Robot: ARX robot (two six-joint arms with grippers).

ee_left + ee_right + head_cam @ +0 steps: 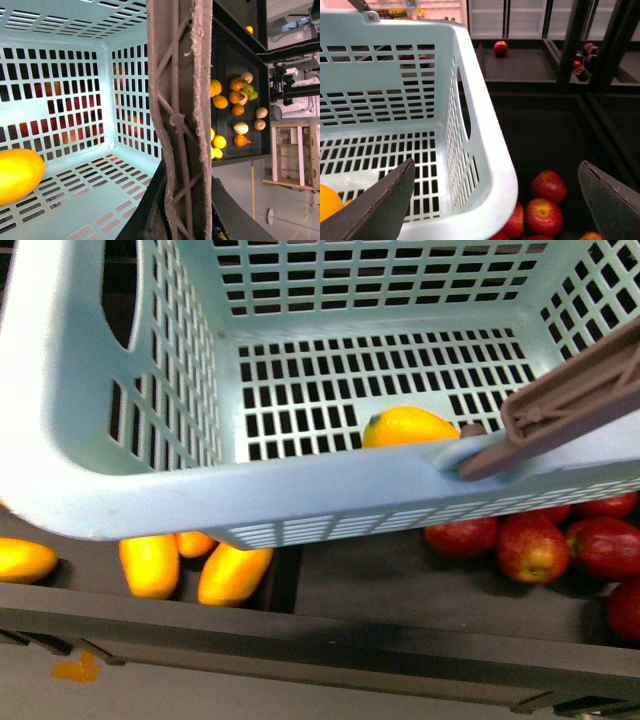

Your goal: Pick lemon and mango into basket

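Lemon (so I judge it, from its short body and pointed end) lies on the slotted floor of the basket, against the near wall. The left fingers are closed on either side of the handle, holding the basket tilted above the dark surface. The right fingers are spread wide and hold nothing, poised beside the basket's corner above red apples. The mango is not yet in: it lies on the surface among other long yellow fruits, partly under the basket's rim. To take it well, I would bring the right fingers in low from the open side, close across its narrow width near the middle, and hold the basket level so the lemon cannot roll.
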